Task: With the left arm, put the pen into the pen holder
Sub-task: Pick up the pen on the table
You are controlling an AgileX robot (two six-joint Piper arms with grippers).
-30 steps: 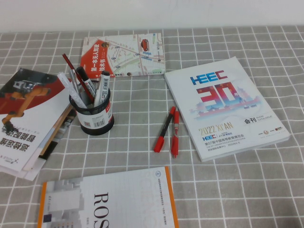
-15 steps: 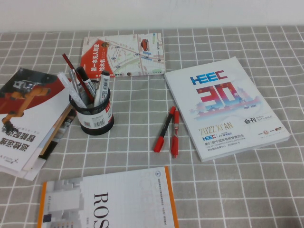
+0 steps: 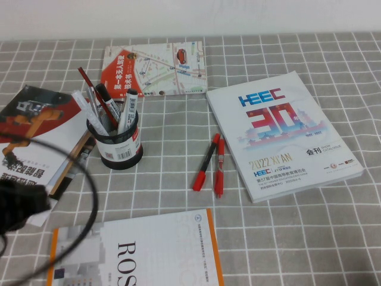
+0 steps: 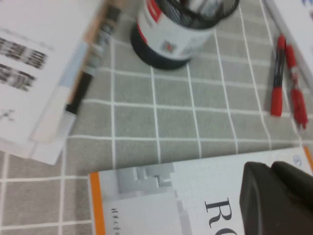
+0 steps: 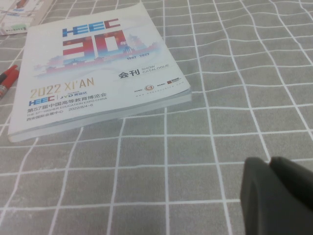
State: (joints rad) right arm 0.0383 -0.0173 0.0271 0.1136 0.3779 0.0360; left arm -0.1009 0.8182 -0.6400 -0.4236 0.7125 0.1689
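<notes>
The pen (image 3: 206, 161), with a black barrel and a long red cap, lies on the grey checked cloth beside an all-red pen (image 3: 219, 167). The black mesh pen holder (image 3: 119, 146) stands to their left with several pens in it. My left arm (image 3: 21, 202) with its trailing cable shows blurred at the lower left edge. In the left wrist view my left gripper (image 4: 270, 166) is shut and empty above the ROS booklet (image 4: 161, 200), with the pen holder (image 4: 171, 34) and the pen (image 4: 277, 73) further off. My right gripper (image 5: 269, 161) is shut and empty over bare cloth.
A white HEEC catalogue (image 3: 283, 134) lies right of the pens. A map brochure (image 3: 155, 68) lies at the back. A stack of magazines (image 3: 36, 149) lies left of the holder. The ROS booklet (image 3: 137, 253) lies at the front.
My left arm and its cable have come into the high view at the lower left. The pens, the holder and the booklets have not moved.
</notes>
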